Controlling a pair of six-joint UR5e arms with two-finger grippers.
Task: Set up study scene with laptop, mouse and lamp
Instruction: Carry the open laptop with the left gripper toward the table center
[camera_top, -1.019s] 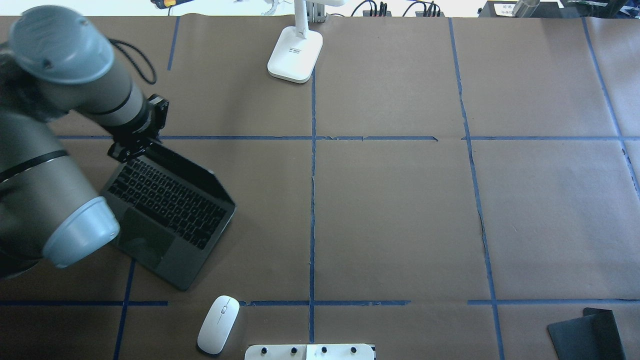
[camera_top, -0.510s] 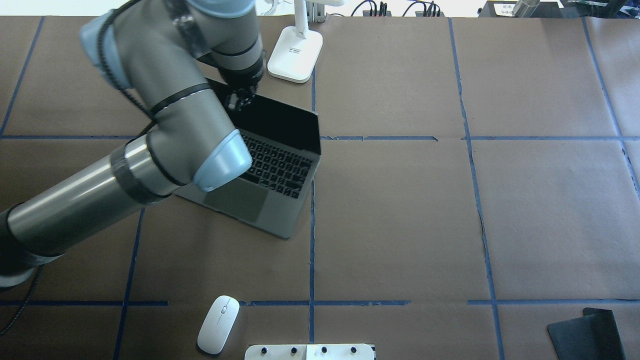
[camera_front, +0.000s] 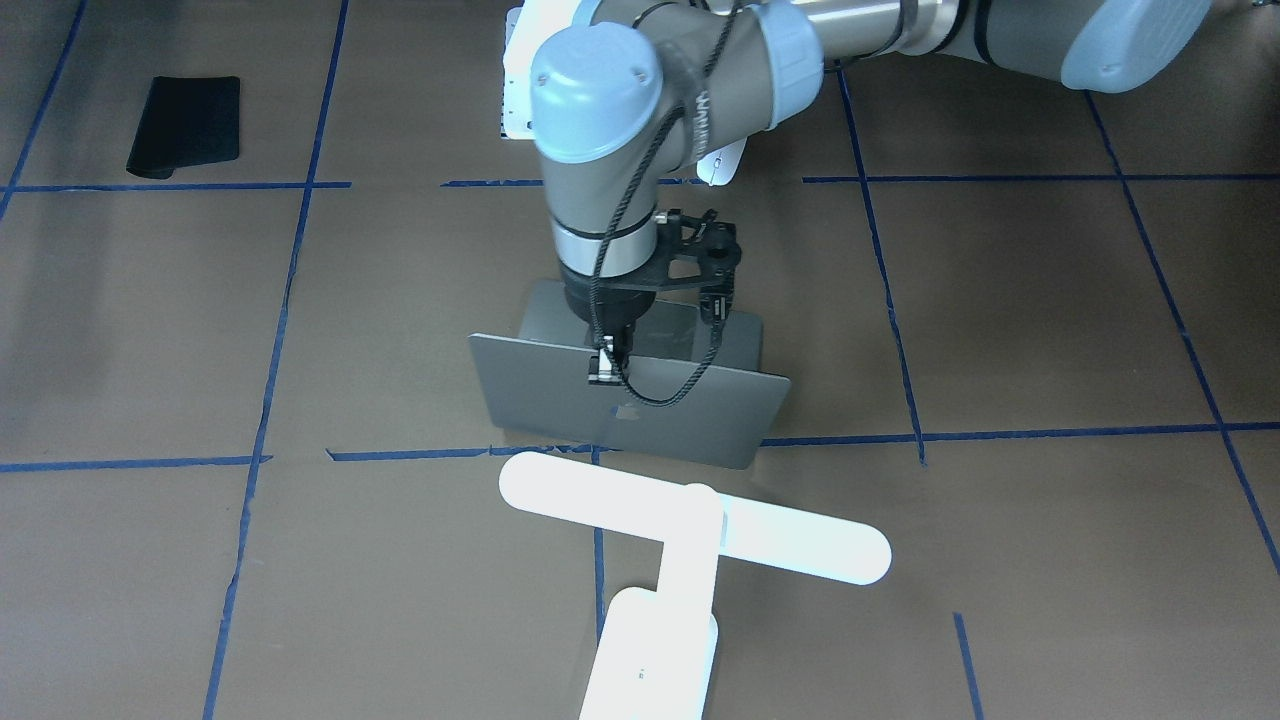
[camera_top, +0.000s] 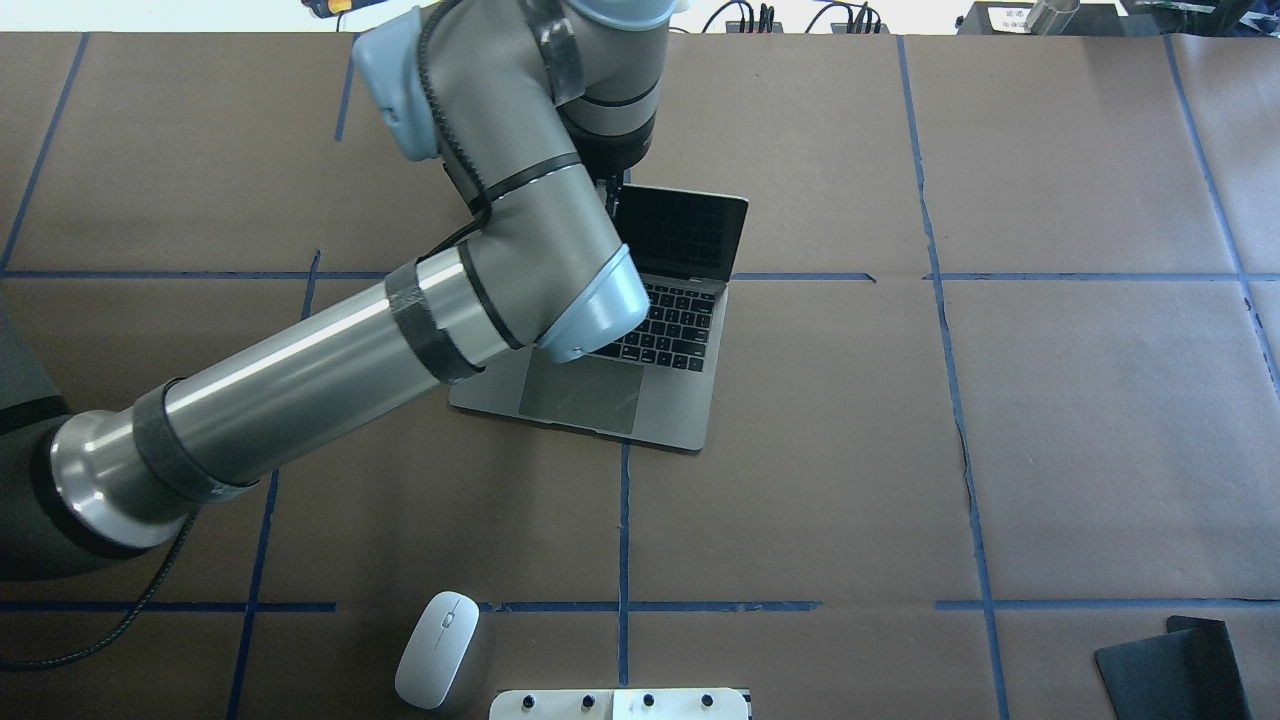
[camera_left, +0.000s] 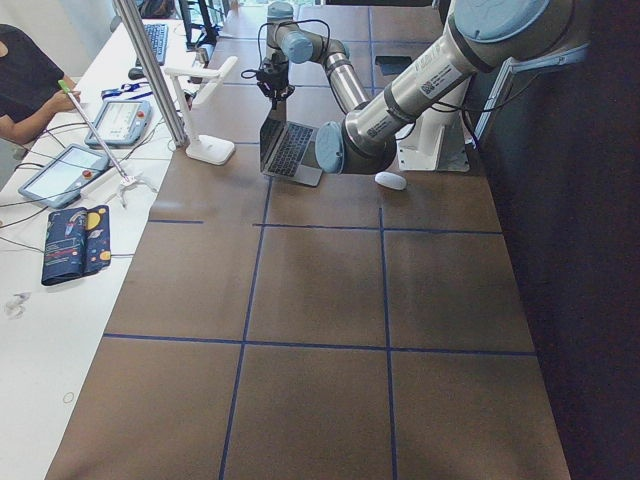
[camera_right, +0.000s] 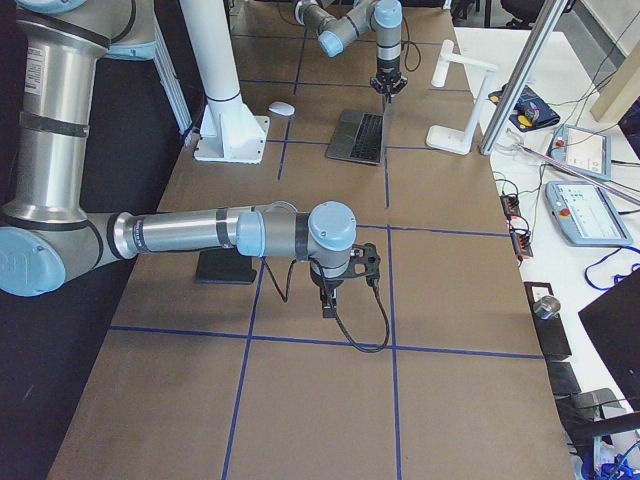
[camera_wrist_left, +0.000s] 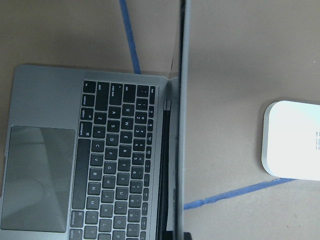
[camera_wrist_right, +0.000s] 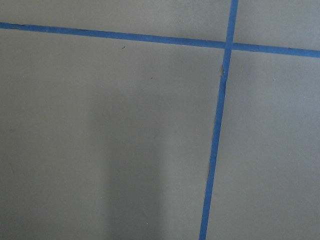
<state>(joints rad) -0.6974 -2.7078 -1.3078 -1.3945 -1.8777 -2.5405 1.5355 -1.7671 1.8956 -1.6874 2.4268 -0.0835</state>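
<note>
Over the past second the laptop (camera_top: 660, 335) has travelled from the left edge of the overhead view, where it lay askew, to the upper centre. It now sits nearly square to the tape grid, its base across the vertical blue line. The left gripper (camera_front: 604, 368) is pinching the top edge of the open lid, with the apple logo just under its fingers in the front-facing view. The left wrist camera sees the lid edge-on and upright. The lamp (camera_front: 690, 528) stands just behind the screen, its bar head in the lower centre of the front-facing view, near the lid but apart from it. The laptop therefore looks to be at or close to its place, and I judge that letting go comes next, with the mouse to follow. The mouse (camera_top: 437, 650) lies at the bottom of the overhead view, left of centre, well apart from the laptop. The right gripper (camera_right: 330, 298) hangs over bare paper in the middle of the right-side view; I cannot tell whether it is spread or pressed together.

The table (camera_top: 1050, 430) is covered in brown paper marked off by blue tape, with a black mouse pad (camera_top: 1172, 672) at lower right. Beside it runs a white bench carrying a touchscreen pendant (camera_left: 60, 175), and a person (camera_left: 22, 80) sits at the upper left of the left-side view.
</note>
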